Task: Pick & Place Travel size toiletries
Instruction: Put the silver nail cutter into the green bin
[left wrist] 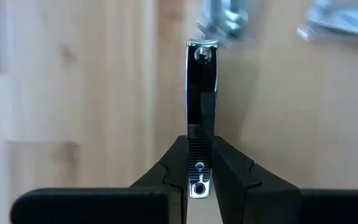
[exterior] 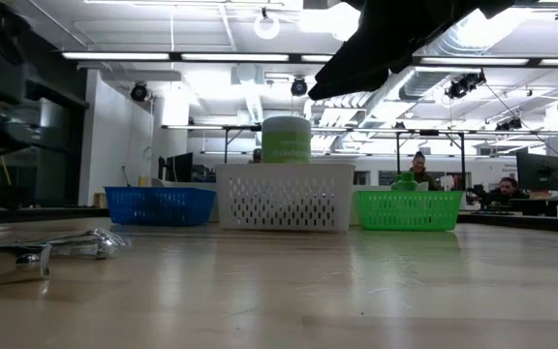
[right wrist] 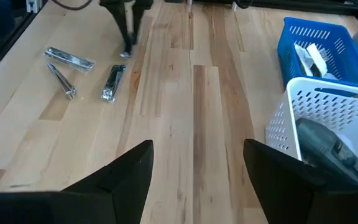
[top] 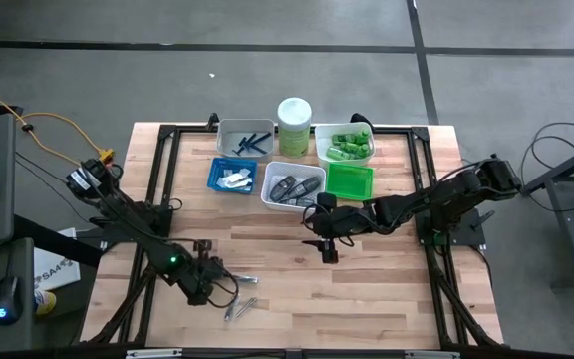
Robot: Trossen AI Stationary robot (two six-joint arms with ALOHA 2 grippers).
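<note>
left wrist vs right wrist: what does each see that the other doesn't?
Left wrist only: a close, face-on view of the silver metal nail clipper in the left gripper's jaws.

Right wrist only: the right gripper with jaws open and empty, the blue plastic basket, the white perforated basket holding a dark grey oval case, and three loose silver clippers on the wood.

Both: the light wooden tabletop and silver clippers lying on it.

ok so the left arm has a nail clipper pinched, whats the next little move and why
Probably lift it straight up off the wood. The left gripper has its jaws closed on one nail clipper, which the right wrist view shows hanging close above the table, with the other clippers lying right beside it. The blue basket already holds silvery items, a likely drop spot.
</note>
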